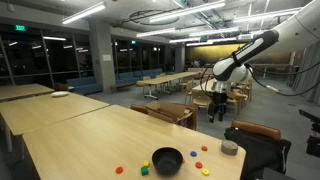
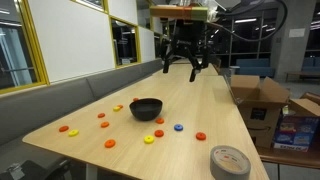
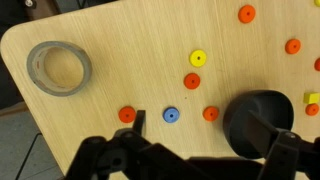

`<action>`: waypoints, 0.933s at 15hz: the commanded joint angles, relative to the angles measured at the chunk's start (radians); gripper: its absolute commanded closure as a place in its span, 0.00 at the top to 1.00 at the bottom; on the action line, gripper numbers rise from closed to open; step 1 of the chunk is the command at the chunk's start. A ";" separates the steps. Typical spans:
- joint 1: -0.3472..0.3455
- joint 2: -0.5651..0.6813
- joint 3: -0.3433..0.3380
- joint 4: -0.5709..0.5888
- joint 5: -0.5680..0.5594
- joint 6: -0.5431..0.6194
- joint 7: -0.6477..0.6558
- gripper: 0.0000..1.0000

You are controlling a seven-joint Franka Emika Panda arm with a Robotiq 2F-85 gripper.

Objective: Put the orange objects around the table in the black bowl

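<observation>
Several orange objects (image 3: 192,81) around black bowl (image 3: 258,120)

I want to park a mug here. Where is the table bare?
Bare: the long stretch of the table beyond the black bowl, away from the tape roll, and the strip between tape roll and yellow piece. Crowded: orange pieces ring the bowl.

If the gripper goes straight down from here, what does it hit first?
Likely the table top, near the orange piece between the blue piece and the black bowl. The gripper hangs high, so the exact spot is uncertain.
</observation>
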 commanded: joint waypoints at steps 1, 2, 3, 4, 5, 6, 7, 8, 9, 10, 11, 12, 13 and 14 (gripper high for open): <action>-0.034 0.001 0.033 0.006 0.004 -0.003 -0.003 1.00; -0.034 0.001 0.033 0.011 0.004 -0.003 -0.003 1.00; -0.034 0.001 0.033 0.014 0.004 -0.003 -0.003 1.00; -0.034 0.001 0.033 0.015 0.004 -0.003 -0.003 1.00; -0.034 0.001 0.033 0.016 0.004 -0.003 -0.003 1.00; -0.034 0.001 0.033 0.016 0.004 -0.003 -0.003 1.00; -0.034 0.001 0.033 0.016 0.004 -0.003 -0.003 1.00; -0.031 0.002 0.035 0.008 0.005 0.011 -0.005 1.00; -0.031 -0.001 0.042 -0.002 0.001 0.023 -0.003 1.00; -0.032 0.004 0.051 -0.014 -0.002 0.045 0.007 1.00; -0.033 0.007 0.058 -0.021 -0.001 0.060 0.010 1.00; -0.033 0.019 0.066 -0.032 0.003 0.095 0.026 1.00; -0.032 0.033 0.074 -0.041 0.005 0.130 0.044 1.00; -0.032 0.051 0.085 -0.054 -0.002 0.181 0.073 1.00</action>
